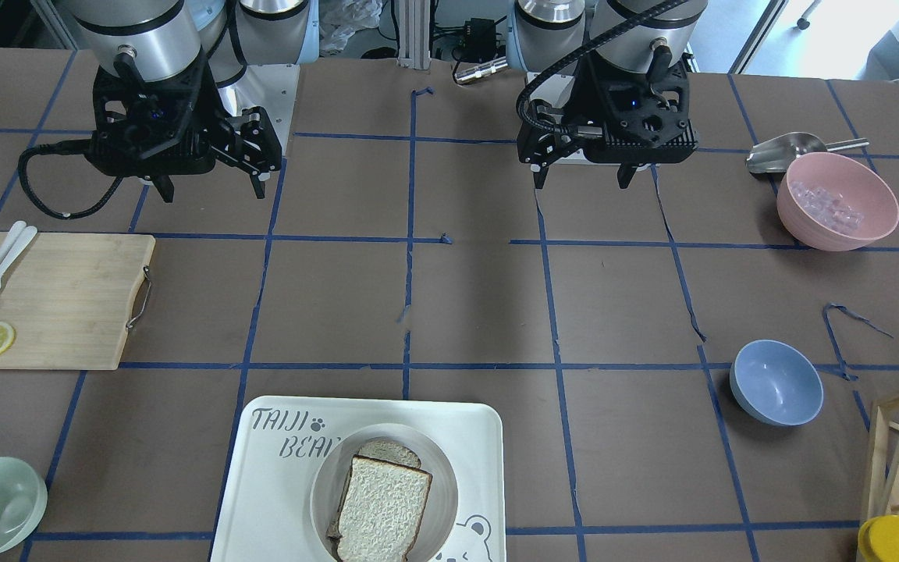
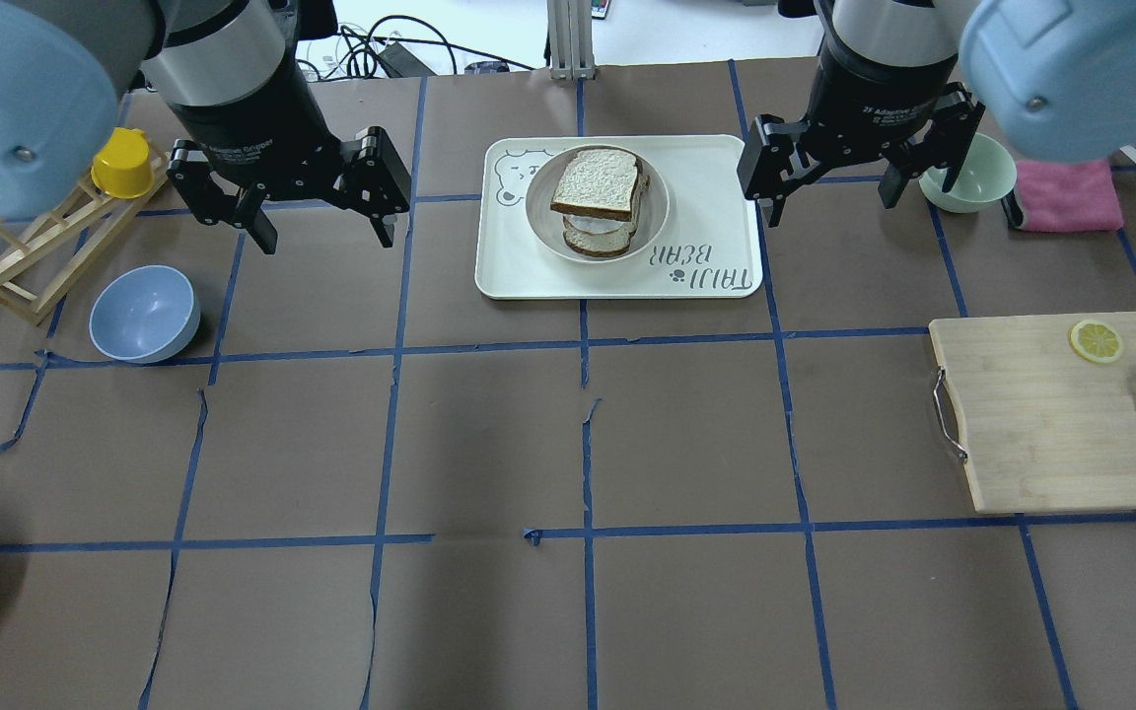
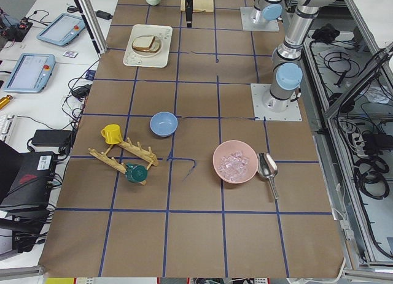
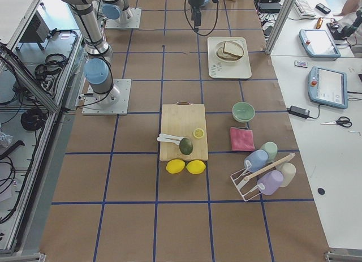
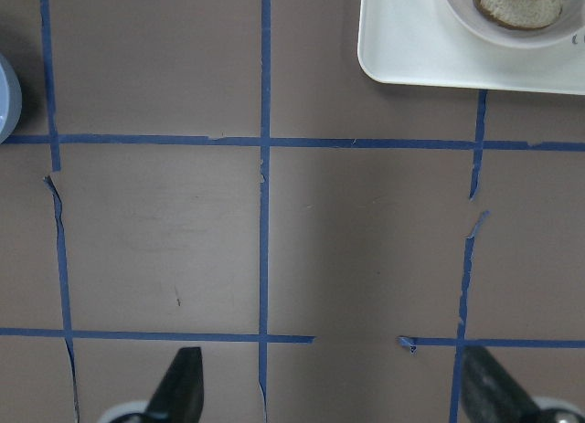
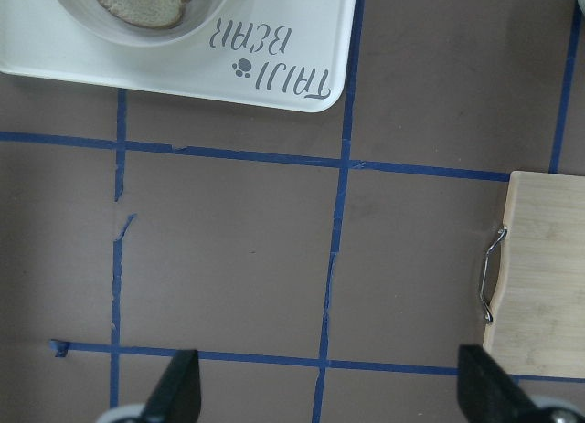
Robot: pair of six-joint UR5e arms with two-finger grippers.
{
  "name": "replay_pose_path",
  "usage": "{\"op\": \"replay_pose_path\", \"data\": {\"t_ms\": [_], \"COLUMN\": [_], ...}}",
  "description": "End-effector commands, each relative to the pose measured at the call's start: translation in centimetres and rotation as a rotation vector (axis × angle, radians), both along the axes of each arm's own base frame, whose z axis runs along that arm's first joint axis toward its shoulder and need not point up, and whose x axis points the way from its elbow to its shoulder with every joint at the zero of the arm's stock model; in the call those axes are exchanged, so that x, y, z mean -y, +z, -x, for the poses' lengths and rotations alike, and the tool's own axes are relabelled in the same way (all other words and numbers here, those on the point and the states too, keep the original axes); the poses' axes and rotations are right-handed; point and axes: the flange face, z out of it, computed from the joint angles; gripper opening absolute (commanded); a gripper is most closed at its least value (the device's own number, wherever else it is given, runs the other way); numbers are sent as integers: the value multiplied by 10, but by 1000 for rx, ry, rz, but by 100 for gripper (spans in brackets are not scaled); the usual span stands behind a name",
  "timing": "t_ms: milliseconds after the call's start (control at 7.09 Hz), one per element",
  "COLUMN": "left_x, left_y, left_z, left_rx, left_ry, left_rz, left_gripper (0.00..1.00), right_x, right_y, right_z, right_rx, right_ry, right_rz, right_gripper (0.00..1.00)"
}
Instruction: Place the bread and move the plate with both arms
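The bread, a plain pale slice with a brown crust, lies on top of another slice with a bit of white egg showing between them. Both sit on the round cream plate, which stands on the "TAIJI BEAR" tray. The bread, plate and tray also show in the front view. My left gripper hangs open and empty left of the tray. My right gripper hangs open and empty right of it. Both are above the table, touching nothing.
A wooden cutting board with a lemon slice, a fork and an avocado lies at the right. A pale green bowl and a pink cloth are behind the right gripper. A blue bowl and a wooden rack with a yellow cup are at the left.
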Motion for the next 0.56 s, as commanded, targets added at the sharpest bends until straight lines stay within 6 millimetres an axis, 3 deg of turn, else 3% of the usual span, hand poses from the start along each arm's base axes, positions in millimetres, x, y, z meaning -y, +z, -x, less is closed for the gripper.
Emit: {"op": "replay_pose_path", "data": {"t_ms": [0, 282, 423], "left_x": [-2, -3, -2], "left_y": [2, 4, 4], "left_z": [0, -1, -1], "left_rx": [3, 4, 4], "left_ry": [-1, 1, 1], "left_rz": [6, 11, 9], "left_gripper": [100, 100, 100], "right_x": [-12, -10, -9], "right_y": [14, 20, 12], "right_z": [-1, -6, -7], "right_rx": [23, 44, 72], "right_ry": [-8, -9, -49], "right_rz": [17, 35, 16], "right_gripper": [100, 100, 100]}}
